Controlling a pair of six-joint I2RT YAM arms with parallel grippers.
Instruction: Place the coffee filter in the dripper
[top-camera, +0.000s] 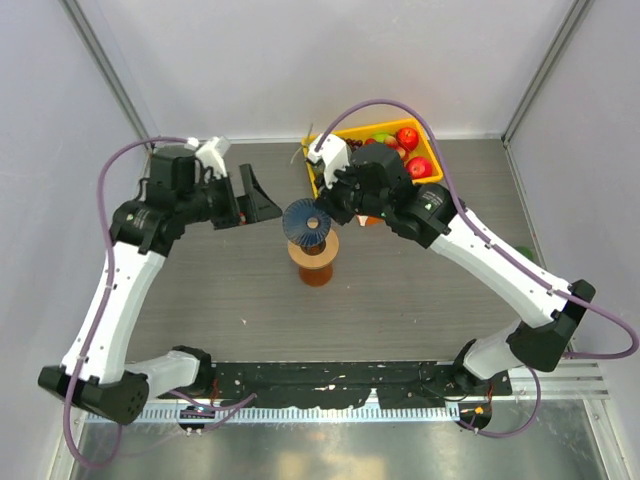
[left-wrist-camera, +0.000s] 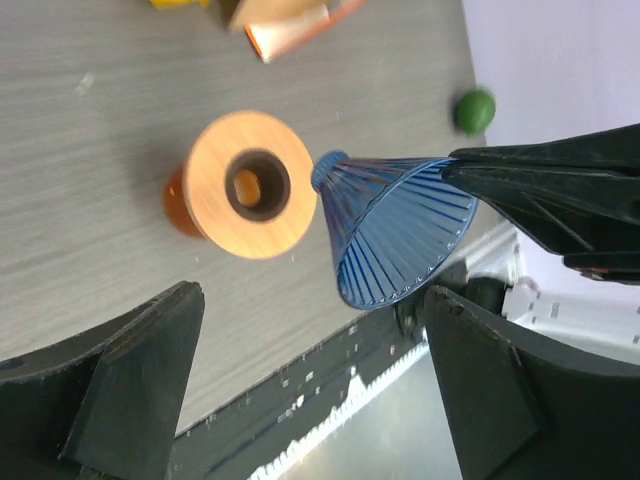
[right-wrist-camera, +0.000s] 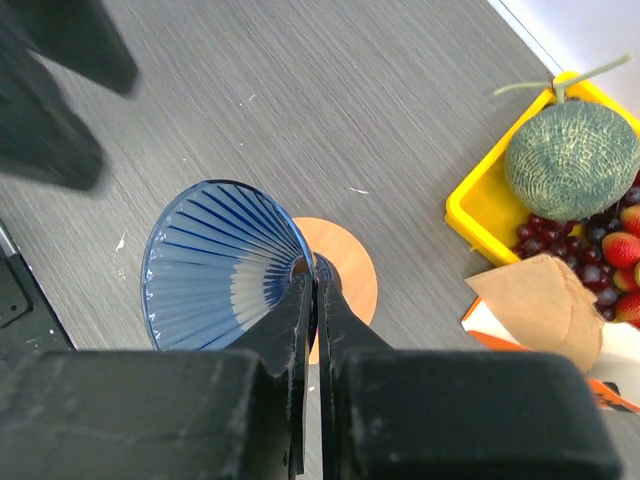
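The dripper (top-camera: 305, 222), a dark blue ribbed cone, hangs tilted just above the orange-brown ring stand (top-camera: 315, 262). My right gripper (right-wrist-camera: 313, 268) is shut on the dripper's wall (right-wrist-camera: 215, 265) at its wide rim. The left wrist view shows the dripper (left-wrist-camera: 395, 235) on its side beside the stand (left-wrist-camera: 250, 185). The coffee filter (right-wrist-camera: 530, 300), a tan paper fan, lies on the orange-and-white carton (right-wrist-camera: 500, 330) by the tray. My left gripper (top-camera: 250, 200) is open and empty, left of the dripper.
A yellow tray (top-camera: 430, 135) of fruit stands at the back right, with a melon (right-wrist-camera: 570, 160), grapes and strawberries. A small green ball (left-wrist-camera: 475, 110) lies on the table at the right. The black rail runs along the near edge.
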